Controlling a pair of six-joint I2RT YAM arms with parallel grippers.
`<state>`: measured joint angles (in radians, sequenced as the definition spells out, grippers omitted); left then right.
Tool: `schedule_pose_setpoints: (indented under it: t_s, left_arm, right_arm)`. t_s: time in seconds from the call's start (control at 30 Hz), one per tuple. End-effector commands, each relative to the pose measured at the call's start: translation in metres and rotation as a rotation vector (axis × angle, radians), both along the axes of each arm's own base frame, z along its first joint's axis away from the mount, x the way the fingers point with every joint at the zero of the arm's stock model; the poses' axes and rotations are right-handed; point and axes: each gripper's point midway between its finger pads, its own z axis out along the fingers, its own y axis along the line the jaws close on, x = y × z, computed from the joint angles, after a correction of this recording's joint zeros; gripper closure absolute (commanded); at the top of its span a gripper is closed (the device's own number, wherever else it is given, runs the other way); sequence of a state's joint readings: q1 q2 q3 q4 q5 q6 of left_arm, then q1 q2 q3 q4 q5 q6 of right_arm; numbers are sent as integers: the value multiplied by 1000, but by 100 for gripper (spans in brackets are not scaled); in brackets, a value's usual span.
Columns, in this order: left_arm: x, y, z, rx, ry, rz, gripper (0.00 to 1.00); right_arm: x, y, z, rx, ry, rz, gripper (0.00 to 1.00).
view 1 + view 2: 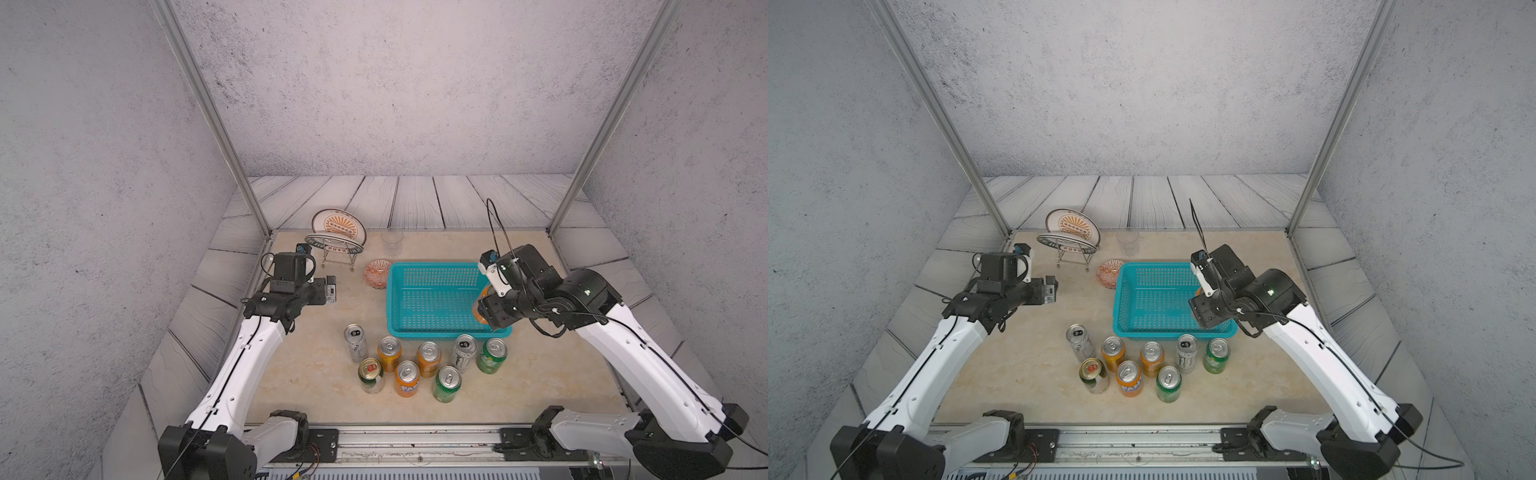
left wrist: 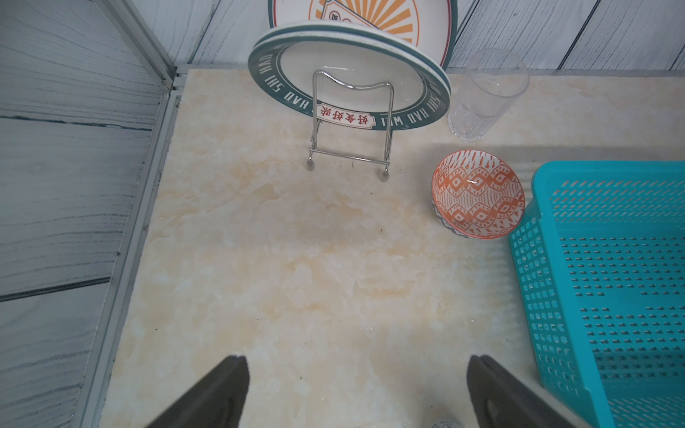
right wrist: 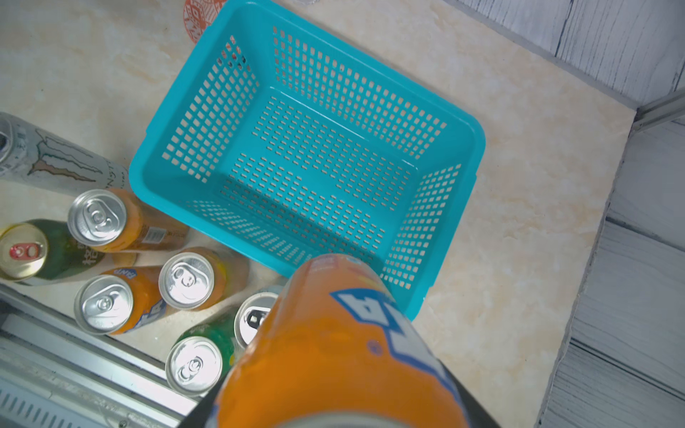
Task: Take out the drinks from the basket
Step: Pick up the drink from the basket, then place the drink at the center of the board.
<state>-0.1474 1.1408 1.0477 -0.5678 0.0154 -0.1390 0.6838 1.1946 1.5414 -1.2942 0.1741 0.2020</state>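
Orange can (image 3: 333, 352) | hung clamped in the right end effector (image 1: 492, 309) over the basket (image 1: 432, 265) corner, basket otherwise bare | left end effector (image 2: 357, 359) gaped empty above the worktop (image 1: 316, 374) | risk: a careless set-down could bowl over the crowded cans (image 1: 429, 353) just beside
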Motion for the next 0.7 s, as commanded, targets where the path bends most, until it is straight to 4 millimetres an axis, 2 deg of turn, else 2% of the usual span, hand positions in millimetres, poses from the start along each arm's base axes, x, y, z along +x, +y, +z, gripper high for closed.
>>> schedule_pose_setpoints:
  t_s: [0.0,0.3,0.5,0.67]
  left_arm:
    - [2,3,5,-8,-11,9,1]
    - [2,4,3,-6,-7,12,1]
    - [2,5,3,-1,-6,15,1]
    - [2,6,2,2,-5,19,1]
  right_arm:
    - [-18,-8,7,50,-7,-21,39]
    - [-52,-19,-27,31,102,-10,40]
    - [-69,-8,-50,86,175,5,40]
    - [-76,-2,-72,88,211,12,40]
